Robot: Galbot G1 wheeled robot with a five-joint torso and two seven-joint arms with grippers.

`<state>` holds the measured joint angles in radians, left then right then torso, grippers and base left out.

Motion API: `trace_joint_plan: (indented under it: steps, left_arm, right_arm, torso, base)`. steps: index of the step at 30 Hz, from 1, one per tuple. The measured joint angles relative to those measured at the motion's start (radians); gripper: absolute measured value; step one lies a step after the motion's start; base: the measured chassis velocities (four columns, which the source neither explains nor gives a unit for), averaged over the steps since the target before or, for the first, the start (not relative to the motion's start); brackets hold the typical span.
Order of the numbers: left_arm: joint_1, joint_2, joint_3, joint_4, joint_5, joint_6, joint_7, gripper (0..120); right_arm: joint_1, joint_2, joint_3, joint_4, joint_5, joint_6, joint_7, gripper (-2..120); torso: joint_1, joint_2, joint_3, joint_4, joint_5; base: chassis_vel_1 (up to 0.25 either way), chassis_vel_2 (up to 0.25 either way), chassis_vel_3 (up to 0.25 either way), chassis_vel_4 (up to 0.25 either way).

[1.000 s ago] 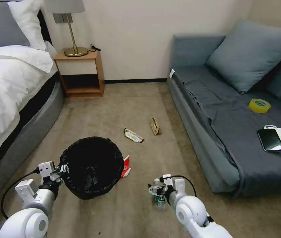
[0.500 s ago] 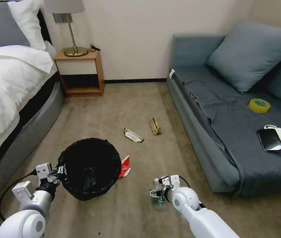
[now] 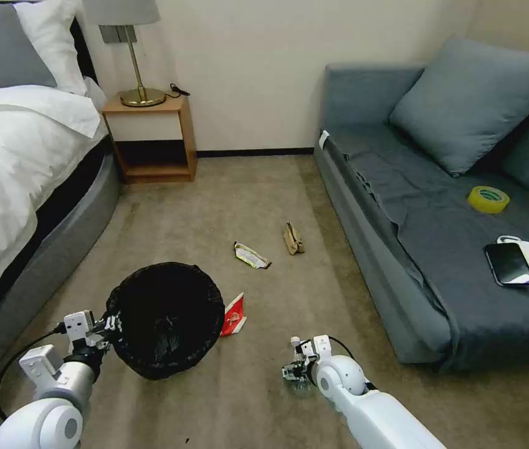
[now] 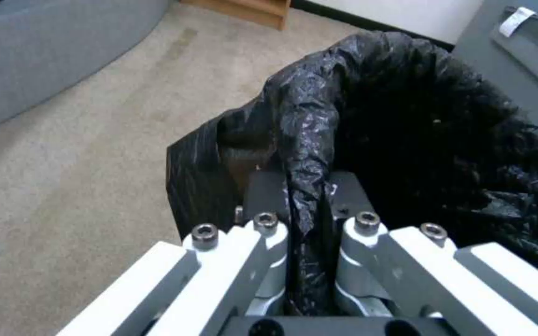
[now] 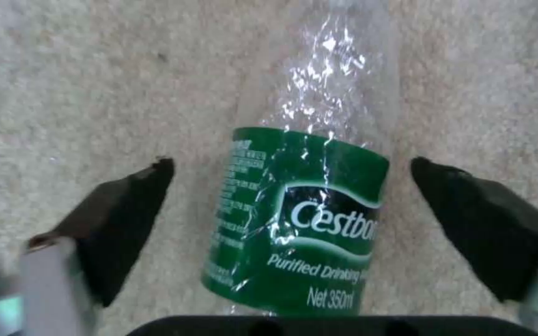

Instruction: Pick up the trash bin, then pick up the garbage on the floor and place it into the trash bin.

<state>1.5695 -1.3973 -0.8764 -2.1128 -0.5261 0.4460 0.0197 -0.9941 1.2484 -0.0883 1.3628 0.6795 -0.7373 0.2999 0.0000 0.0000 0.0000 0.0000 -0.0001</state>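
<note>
The trash bin (image 3: 166, 319), lined with a crinkled black bag, hangs tilted at the lower left with its mouth facing up. My left gripper (image 3: 109, 324) is shut on its rim; in the left wrist view the fingers (image 4: 263, 186) pinch a fold of the black bag (image 4: 306, 140). My right gripper (image 3: 293, 369) is low over the carpet, open, straddling a clear bottle with a green label (image 5: 300, 219), with its fingers (image 5: 126, 219) apart on either side. More garbage lies on the floor: a red-white wrapper (image 3: 233, 315), a yellowish foil wrapper (image 3: 252, 255) and a brown paper piece (image 3: 293, 239).
A bed (image 3: 15, 162) runs along the left with a nightstand and lamp (image 3: 149, 134) behind it. A grey sofa (image 3: 438, 237) lines the right side and carries a yellow tape roll (image 3: 488, 199) and a black phone (image 3: 509, 264). Open carpet lies between them.
My right gripper has sunk lower over the bottle and drawn slightly nearer. The left gripper and the bin have shifted a little to the left.
</note>
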Motion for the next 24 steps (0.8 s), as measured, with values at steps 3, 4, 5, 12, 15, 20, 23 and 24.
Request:
trace_joint_plan:
  steps: [3,4,5,12,15,20,23,24]
  left_arm:
    - [0.0,0.0,-0.002,0.004,0.0,-0.003,0.002,5]
    - [0.0,0.0,-0.003,0.007,0.0,-0.004,0.004,5]
    - [0.0,0.0,-0.003,0.008,0.001,-0.005,0.004,5]
    - [-0.001,-0.001,-0.003,0.019,0.003,-0.012,0.006,5]
    - [-0.002,-0.002,-0.001,0.022,0.005,-0.014,0.008,5]
    - [-0.002,-0.002,0.0,0.024,0.005,-0.016,0.01,5]
    - [-0.003,-0.002,-0.001,0.024,0.006,-0.016,0.01,5]
    - [-0.003,-0.002,-0.001,0.024,0.006,-0.016,0.01,5]
  right_arm:
    - [0.005,0.005,0.0,-0.017,-0.009,0.0,-0.012,90]
    - [0.008,0.009,0.0,-0.029,-0.016,0.001,-0.019,83]
    - [0.009,0.011,0.002,-0.037,-0.022,0.001,-0.024,78]
    - [0.009,0.017,0.016,-0.058,-0.038,0.001,-0.039,57]
    - [0.007,0.02,0.025,-0.065,-0.045,0.003,-0.044,46]
    - [0.002,0.022,0.034,-0.063,-0.047,0.004,-0.047,33]
    - [-0.003,0.02,0.038,-0.045,-0.044,0.004,-0.044,23]
    - [-0.003,0.02,0.038,-0.045,-0.044,0.004,-0.044,23]
  torso:
    - [0.0,0.0,0.0,0.0,0.0]
    - [0.0,0.0,0.0,0.0001,0.0001]
    - [0.0,0.0,0.0,0.0,0.0]
    - [0.0,0.0,0.0,0.0,0.0]
    - [0.0,0.0,0.0,-0.0001,-0.0004]
    - [0.0,0.0,0.0,0.0,0.0]
    - [0.0,0.0,0.0,0.0,0.0001]
    - [0.0,0.0,0.0,0.0,0.0001]
  base:
    - [0.0,0.0,0.0,0.0]
    - [0.0,0.0,0.0,0.0]
    - [0.0,0.0,0.0,0.0]
    - [0.0,0.0,0.0,0.0]
    - [0.0,0.0,0.0,0.0]
    - [0.0,0.0,0.0,0.0]
    - [0.0,0.0,0.0,0.0]
    - [0.0,0.0,0.0,0.0]
